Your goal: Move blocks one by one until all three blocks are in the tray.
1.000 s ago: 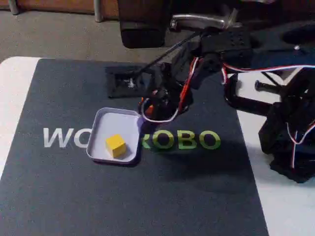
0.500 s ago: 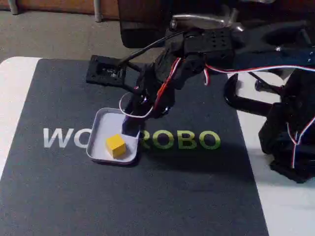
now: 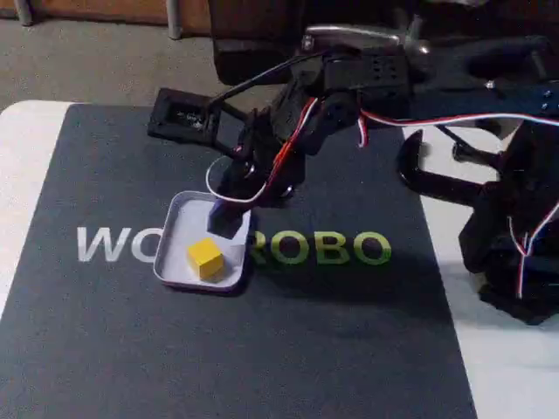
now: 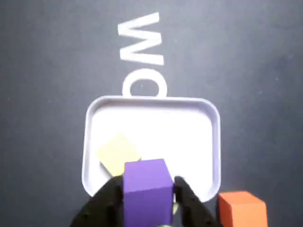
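Note:
The pale tray (image 3: 177, 234) lies on the dark mat, with the yellow block (image 3: 206, 258) inside it near the front. My gripper (image 3: 225, 220) hangs over the tray's right rear part, shut on the purple block (image 4: 147, 189). In the wrist view the purple block sits between my fingers (image 4: 110, 191) above the tray's near rim (image 4: 152, 99), beside the yellow block (image 4: 117, 152). The orange block (image 4: 241, 210) rests on the mat just outside the tray, at the wrist view's bottom right. In the fixed view the arm hides the orange block.
The dark mat (image 3: 262, 349) carries pale and green lettering (image 3: 349, 249) and covers most of the white table (image 3: 26, 148). The arm's base, a clamp (image 3: 437, 175) and cables stand at the right in the fixed view.
The arm has swung left, carrying the purple block from beside the tray's right edge to over the tray. The yellow block has not moved.

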Controlling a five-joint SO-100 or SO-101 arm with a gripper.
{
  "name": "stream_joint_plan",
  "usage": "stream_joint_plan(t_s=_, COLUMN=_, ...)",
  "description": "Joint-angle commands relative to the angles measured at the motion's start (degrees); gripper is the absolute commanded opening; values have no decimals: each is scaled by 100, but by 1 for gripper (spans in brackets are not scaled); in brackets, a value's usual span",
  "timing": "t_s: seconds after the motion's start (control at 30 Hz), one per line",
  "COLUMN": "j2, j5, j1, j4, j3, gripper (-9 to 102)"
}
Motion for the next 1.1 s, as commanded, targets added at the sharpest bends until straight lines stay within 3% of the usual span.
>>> stream_joint_plan(t_s=0.0, j2=26, j5=-18, j1=-9, j4=-62, j3=-299, gripper=11)
stream_joint_plan(t_s=0.53, j2=0, j5=-202, j1=88, j4=-18, j3=-325, gripper=15)
stream_joint_plan(t_s=0.87, j2=387, j5=-2426, j1=1125, j4=1898, j3=-712, gripper=15)
stream_joint_plan(t_s=1.07, j2=378, j5=-2786, j1=1178, j4=1916, j3=-598, gripper=15)
